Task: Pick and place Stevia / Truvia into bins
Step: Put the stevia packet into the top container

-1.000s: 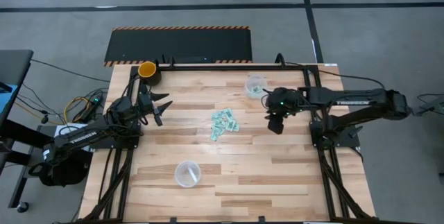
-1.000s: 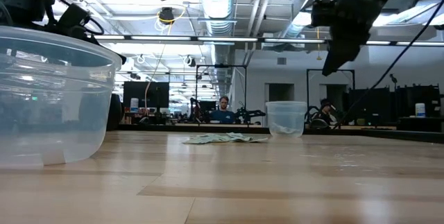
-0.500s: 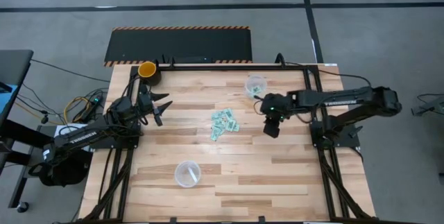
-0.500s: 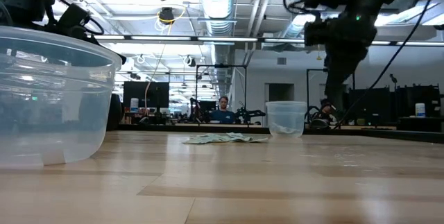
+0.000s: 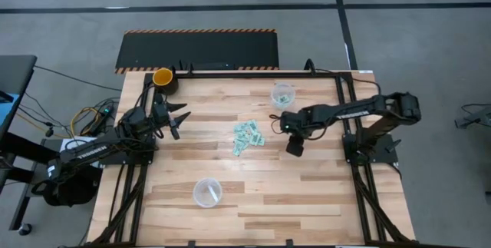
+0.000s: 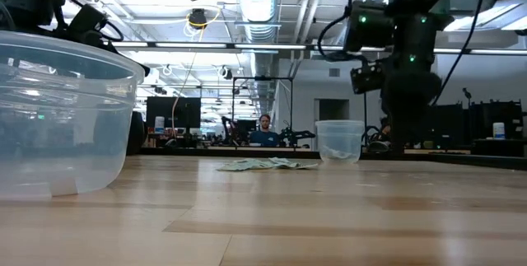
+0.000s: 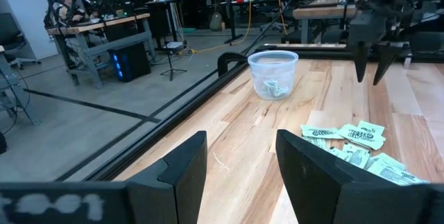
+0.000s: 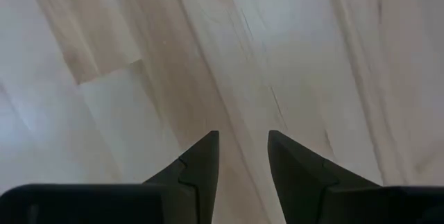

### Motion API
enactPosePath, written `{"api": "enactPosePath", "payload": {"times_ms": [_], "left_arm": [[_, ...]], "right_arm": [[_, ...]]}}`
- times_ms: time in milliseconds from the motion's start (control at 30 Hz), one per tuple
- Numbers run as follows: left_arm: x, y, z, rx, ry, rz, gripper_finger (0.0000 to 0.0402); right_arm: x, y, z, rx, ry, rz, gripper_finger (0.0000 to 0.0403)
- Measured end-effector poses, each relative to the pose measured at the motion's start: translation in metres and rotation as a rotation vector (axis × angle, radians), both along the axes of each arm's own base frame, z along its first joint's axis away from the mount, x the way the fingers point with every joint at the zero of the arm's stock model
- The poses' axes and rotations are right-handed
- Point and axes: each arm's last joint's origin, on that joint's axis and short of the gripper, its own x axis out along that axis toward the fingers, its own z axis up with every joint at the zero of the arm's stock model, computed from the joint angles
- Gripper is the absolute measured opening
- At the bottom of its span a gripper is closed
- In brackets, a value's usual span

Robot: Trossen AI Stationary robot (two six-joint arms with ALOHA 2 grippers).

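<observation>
**High view: right gripper over bare wood beside the packet pile**

High view is showing a pale wooden slatted table [image 5: 253, 194] on which a loose pile of small flat mint-green and white paper packets [image 5: 248, 137] is lying near the middle. One small round clear plastic cup [image 5: 282, 95] is standing near the far edge, right of centre, and a few of the same packets are being held inside it; they are seen through its wall in the left wrist view [image 7: 273, 87]. A second clear plastic cup [image 5: 207, 192] is standing nearer the front edge, left of centre; a white strip-like shape can be made out inside it from above, and in the low view its wall [image 6: 58, 118] is filling the left side, with no contents discernible. A yellow-orange cup with a dark base [image 5: 163, 78] is sitting at the far left corner.

The right gripper [image 5: 294, 147] is being held pointing down over bare wood, just to the right of the packet pile and apart from it. In the right wrist view its two dark fingers [image 8: 201, 168] are standing a narrow gap apart, with only table boards showing between them; nothing is being gripped.

The left gripper [image 5: 178, 117] is being kept at the left side of the table, near the yellow-orange cup, its fingers [image 7: 184, 172] parted and empty, well apart from the packets.

A person is seen seated in the room beyond the table in the low view.
</observation>
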Motion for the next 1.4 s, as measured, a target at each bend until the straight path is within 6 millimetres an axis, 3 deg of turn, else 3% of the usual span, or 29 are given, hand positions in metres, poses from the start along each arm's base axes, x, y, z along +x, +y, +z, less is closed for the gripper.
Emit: {"api": "enactPosePath", "payload": {"times_ms": [333, 567, 800, 1000, 1100, 1233, 1400], "left_arm": [[0.000, 0.000, 0.000, 0.000, 0.000, 0.000, 0.0163], [0.000, 0.000, 0.000, 0.000, 0.000, 0.000, 0.0163], [0.000, 0.000, 0.000, 0.000, 0.000, 0.000, 0.0163], [0.000, 0.000, 0.000, 0.000, -0.001, 0.000, 0.0163], [0.000, 0.000, 0.000, 0.000, 0.000, 0.000, 0.0163], [0.000, 0.000, 0.000, 0.000, 0.000, 0.000, 0.0163], [0.000, 0.000, 0.000, 0.000, 0.000, 0.000, 0.0163]], "right_arm": [[0.003, 0.000, -0.013, 0.004, 0.051, 0.013, 0.0116], [0.006, 0.001, 0.007, 0.036, -0.037, 0.036, 0.0116], [0.003, 0.016, 0.079, 0.050, -0.354, 0.201, 0.0116], [-0.031, 0.032, 0.151, -0.059, -0.779, 0.351, 0.0116], [-0.053, 0.038, 0.176, -0.147, -1.012, 0.367, 0.0116], [-0.076, 0.041, 0.181, -0.296, -1.229, 0.248, 0.0116], [-0.093, 0.040, 0.151, -0.440, -1.408, -0.129, 0.0116]]}}
